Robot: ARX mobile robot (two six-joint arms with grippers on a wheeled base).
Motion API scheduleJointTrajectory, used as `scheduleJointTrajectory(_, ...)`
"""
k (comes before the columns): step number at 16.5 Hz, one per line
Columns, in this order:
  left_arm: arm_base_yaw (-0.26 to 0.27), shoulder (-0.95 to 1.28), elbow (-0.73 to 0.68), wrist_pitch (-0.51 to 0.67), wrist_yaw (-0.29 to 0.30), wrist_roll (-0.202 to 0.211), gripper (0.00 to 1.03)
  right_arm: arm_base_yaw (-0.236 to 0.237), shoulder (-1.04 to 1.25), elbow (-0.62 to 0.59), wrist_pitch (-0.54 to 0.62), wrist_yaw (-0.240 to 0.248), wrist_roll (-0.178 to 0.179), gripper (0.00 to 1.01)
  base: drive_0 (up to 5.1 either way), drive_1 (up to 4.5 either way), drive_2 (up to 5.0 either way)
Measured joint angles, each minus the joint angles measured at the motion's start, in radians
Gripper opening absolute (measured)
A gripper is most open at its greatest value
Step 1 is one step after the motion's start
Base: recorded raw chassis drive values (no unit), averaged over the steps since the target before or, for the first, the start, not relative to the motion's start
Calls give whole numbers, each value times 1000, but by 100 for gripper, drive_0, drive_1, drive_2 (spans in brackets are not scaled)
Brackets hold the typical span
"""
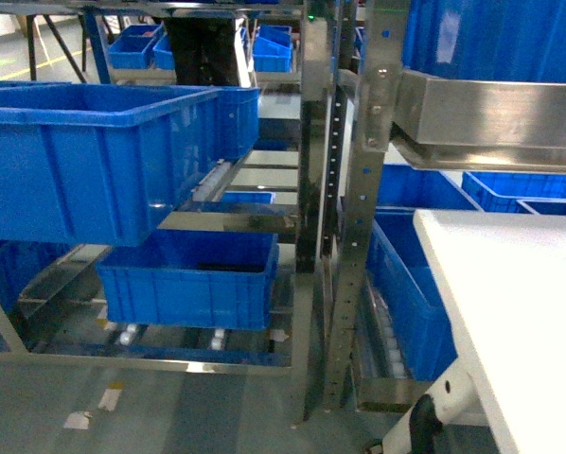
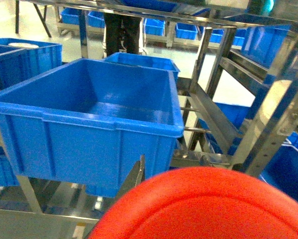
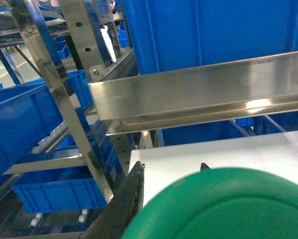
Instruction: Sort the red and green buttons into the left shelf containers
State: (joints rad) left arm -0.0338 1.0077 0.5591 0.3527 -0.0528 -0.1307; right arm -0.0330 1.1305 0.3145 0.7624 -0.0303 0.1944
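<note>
A red button [image 2: 204,209] fills the bottom of the left wrist view, its round cap close to the lens. My left gripper [image 2: 196,172] is shut on it, and only one dark finger [image 2: 135,177] shows beside the cap. Just ahead of it stands a large deep blue container [image 2: 89,114], its inside bare, with a second container [image 2: 144,60] behind it. In the right wrist view a green button [image 3: 223,209] sits in my right gripper [image 3: 171,170], which is shut on it above the white table [image 3: 189,152]. Neither gripper shows in the head view, where the front container [image 1: 84,161] sits upper left.
Steel shelf uprights [image 1: 311,218] and a steel rail [image 3: 199,94] stand between the left rack and the white table [image 1: 510,303]. Smaller blue bins [image 1: 188,279] sit on the lower shelf, and more bins [image 1: 406,293] lie under the right rack. Grey floor [image 1: 122,407] lies below.
</note>
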Motion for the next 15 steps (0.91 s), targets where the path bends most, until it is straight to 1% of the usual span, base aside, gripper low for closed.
scheduleJointTrajectory(15, 0, 0, 0, 0, 1, 0, 26, 0, 0, 0, -4, 0, 0, 26, -509, 237, 237)
